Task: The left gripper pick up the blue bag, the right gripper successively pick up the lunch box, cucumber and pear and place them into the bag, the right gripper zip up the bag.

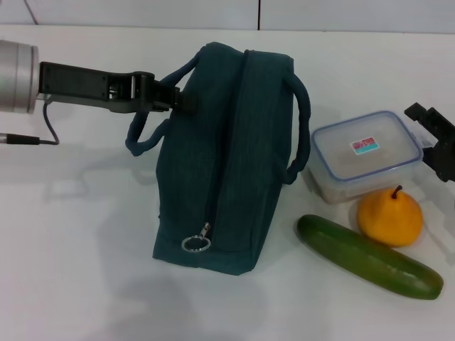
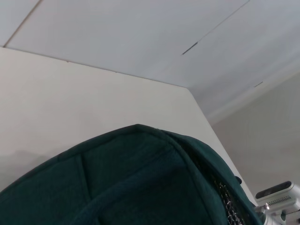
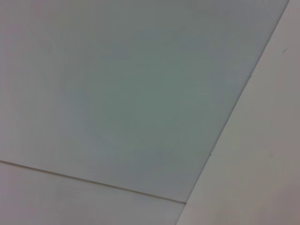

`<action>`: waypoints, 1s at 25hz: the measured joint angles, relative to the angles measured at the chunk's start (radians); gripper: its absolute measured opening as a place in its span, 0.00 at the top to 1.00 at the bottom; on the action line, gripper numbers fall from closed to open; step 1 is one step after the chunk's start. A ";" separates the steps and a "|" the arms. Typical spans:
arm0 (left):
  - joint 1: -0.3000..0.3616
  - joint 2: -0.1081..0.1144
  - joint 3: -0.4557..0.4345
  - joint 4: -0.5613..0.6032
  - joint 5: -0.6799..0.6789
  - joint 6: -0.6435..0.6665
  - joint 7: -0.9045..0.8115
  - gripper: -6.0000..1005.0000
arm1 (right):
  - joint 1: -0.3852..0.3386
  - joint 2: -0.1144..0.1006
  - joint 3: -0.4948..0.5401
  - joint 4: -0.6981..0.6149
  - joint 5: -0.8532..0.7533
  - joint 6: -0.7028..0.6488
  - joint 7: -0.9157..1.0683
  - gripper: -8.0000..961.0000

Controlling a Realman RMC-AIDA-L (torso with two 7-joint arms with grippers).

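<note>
The blue bag (image 1: 227, 163) stands on the white table with its zipper open and the ring pull (image 1: 195, 244) at the near end. My left gripper (image 1: 174, 98) reaches in from the left and is shut on the bag's left side (image 1: 142, 135). The left wrist view is filled from below by the bag's fabric (image 2: 131, 183). Right of the bag lie the lunch box (image 1: 366, 153), the pear (image 1: 389, 217) and the cucumber (image 1: 370, 257). My right gripper (image 1: 435, 138) sits at the right edge, just beside the lunch box and partly cut off.
The white table (image 1: 78, 234) spreads to the left and in front of the bag. A thin cable (image 1: 43, 135) hangs from the left arm. The right wrist view shows only pale wall panels (image 3: 117, 93) and part of the white table.
</note>
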 joint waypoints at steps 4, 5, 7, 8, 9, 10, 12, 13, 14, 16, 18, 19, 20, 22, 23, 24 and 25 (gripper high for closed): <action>0.002 -0.001 0.000 0.006 0.000 0.000 0.000 0.91 | -0.004 0.000 0.002 0.001 0.000 0.000 0.000 0.25; 0.003 -0.001 0.000 0.007 -0.001 0.000 0.000 0.91 | -0.004 0.000 0.002 0.004 0.000 0.000 0.000 0.25; 0.003 -0.002 0.000 0.007 -0.001 0.000 0.000 0.91 | -0.004 0.000 0.005 0.008 0.000 -0.001 0.000 0.25; 0.003 -0.002 0.000 0.006 -0.001 0.000 0.002 0.91 | -0.004 0.000 0.007 0.010 0.000 -0.004 0.000 0.25; 0.003 -0.002 0.000 0.004 -0.001 0.000 0.004 0.91 | -0.004 0.000 0.008 0.011 0.000 -0.005 0.001 0.26; 0.003 -0.002 0.000 0.003 -0.001 0.000 0.005 0.91 | -0.004 0.000 0.009 0.011 0.001 -0.006 0.005 0.27; 0.003 -0.002 0.000 0.001 -0.001 0.000 0.008 0.91 | -0.004 0.000 0.009 0.011 0.001 -0.006 0.015 0.28; 0.003 -0.002 0.000 0.001 -0.001 0.000 0.008 0.91 | -0.004 0.000 0.009 0.011 0.002 -0.006 0.020 0.28; 0.003 -0.002 0.000 0.001 -0.001 0.000 0.008 0.91 | -0.004 0.000 0.009 0.011 0.004 -0.007 0.024 0.29; 0.003 -0.002 0.000 0.001 -0.001 0.000 0.008 0.91 | -0.004 0.000 0.009 0.011 0.006 -0.007 0.033 0.30; 0.003 -0.002 0.000 0.001 -0.001 -0.001 0.008 0.91 | -0.004 0.000 0.009 0.011 0.006 -0.007 0.041 0.31; 0.003 -0.002 0.000 0.001 -0.001 -0.001 0.008 0.91 | -0.004 0.000 0.009 0.011 0.005 -0.007 0.043 0.43; 0.003 -0.002 0.000 0.001 -0.001 -0.001 0.008 0.91 | -0.004 0.000 0.009 0.010 0.004 -0.008 0.045 0.56; 0.001 -0.002 0.000 0.001 -0.001 -0.002 0.008 0.91 | -0.004 0.000 0.008 0.007 0.003 -0.013 0.051 0.60; -0.001 -0.002 0.000 0.001 -0.001 -0.002 0.008 0.91 | -0.003 0.000 0.006 0.006 0.003 -0.018 0.056 0.62; -0.003 -0.002 0.000 0.001 -0.001 -0.002 0.009 0.91 | -0.002 0.000 0.003 0.004 0.003 -0.023 0.060 0.64; -0.004 -0.002 0.000 0.001 -0.001 -0.002 0.011 0.91 | -0.001 0.000 0.001 0.003 0.002 -0.026 0.062 0.67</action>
